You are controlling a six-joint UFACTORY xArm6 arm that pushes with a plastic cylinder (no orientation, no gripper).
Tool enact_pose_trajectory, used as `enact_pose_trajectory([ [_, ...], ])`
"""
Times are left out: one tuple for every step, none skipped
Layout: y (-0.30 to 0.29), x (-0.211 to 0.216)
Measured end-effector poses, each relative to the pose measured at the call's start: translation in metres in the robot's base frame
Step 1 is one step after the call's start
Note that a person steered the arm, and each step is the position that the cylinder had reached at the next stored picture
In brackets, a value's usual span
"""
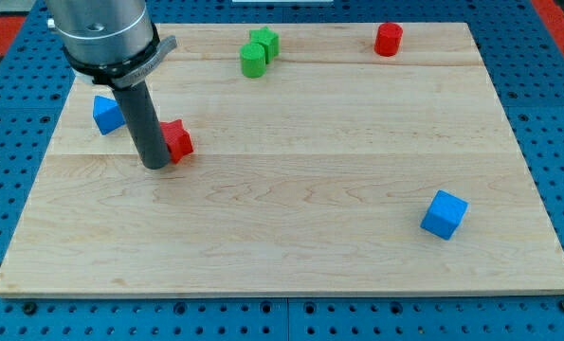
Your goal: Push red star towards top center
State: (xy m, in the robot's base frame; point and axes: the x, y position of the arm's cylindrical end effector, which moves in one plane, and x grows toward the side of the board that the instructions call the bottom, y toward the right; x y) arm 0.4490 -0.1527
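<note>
The red star lies on the wooden board at the view's left, partly hidden by the rod. My tip rests on the board touching the star's left side, slightly below it. The top centre of the board holds a green star and a green cylinder, close together.
A blue block lies just left of the rod. A red cylinder stands at the top right. A blue cube lies at the lower right. The board sits on a blue perforated table.
</note>
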Motion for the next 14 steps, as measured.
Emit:
enact_pose_trajectory([
  [0.0,-0.013],
  [0.014,-0.015],
  [0.03,-0.015],
  [0.049,-0.015],
  [0.064,-0.015],
  [0.064,-0.015],
  [0.064,-0.015],
  [0.063,-0.015],
  [0.062,-0.015],
  [0.062,-0.015],
  [0.062,-0.015],
  [0.061,-0.015],
  [0.06,-0.015],
  [0.03,0.003],
])
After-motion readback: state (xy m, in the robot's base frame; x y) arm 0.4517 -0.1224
